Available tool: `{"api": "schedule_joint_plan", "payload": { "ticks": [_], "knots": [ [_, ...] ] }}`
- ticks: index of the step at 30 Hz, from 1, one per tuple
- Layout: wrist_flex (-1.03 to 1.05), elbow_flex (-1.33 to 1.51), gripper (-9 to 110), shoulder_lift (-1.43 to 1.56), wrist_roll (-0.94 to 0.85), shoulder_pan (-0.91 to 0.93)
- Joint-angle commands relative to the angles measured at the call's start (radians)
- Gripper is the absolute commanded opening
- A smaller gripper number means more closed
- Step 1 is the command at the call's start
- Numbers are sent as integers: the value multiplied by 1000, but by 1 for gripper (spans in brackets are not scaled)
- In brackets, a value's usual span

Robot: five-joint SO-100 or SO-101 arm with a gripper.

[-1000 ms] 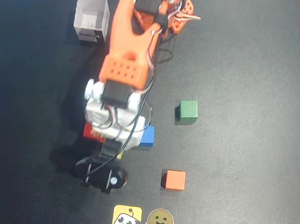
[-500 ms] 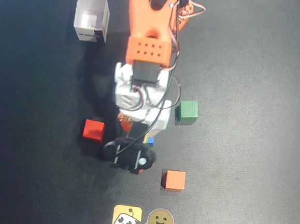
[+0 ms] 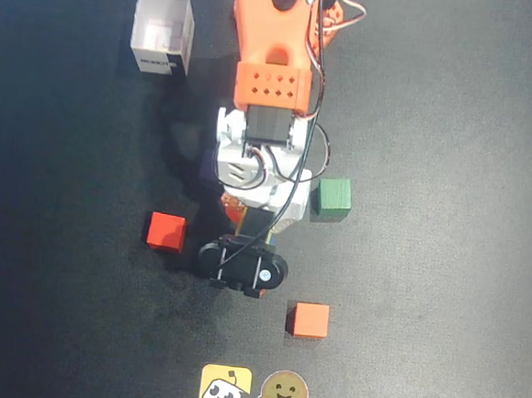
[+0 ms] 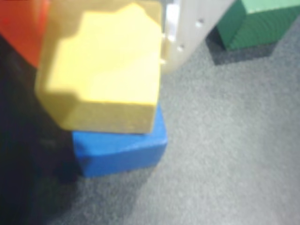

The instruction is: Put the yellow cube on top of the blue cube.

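Note:
In the wrist view the yellow cube (image 4: 103, 75) fills the upper left, held between my gripper's (image 4: 103, 37) orange finger (image 4: 21, 28) on its left and white finger (image 4: 187, 33) on its right. The gripper is shut on it. The blue cube (image 4: 122, 147) lies on the dark mat directly under the yellow cube, which covers most of its top. I cannot tell whether the two touch. In the overhead view my arm (image 3: 271, 80) and its black wrist camera (image 3: 242, 264) cover both cubes and the gripper.
A green cube (image 3: 333, 196) sits just right of the arm and shows in the wrist view (image 4: 255, 23). A red cube (image 3: 166, 231) lies left, an orange cube (image 3: 308, 319) front right. A white box (image 3: 162, 32) stands back left. Two stickers (image 3: 225, 389) lie at the front edge.

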Motion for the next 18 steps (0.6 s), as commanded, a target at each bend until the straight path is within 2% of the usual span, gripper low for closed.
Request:
{"api": "schedule_joint_plan", "payload": {
  "ticks": [1,7,9,18],
  "knots": [
    [-21,9,6,61,6,2],
    [-44,35,6,66,6,2],
    [-51,35,13,64,5,2],
    [-61,35,15,64,8,2]
  ]
}}
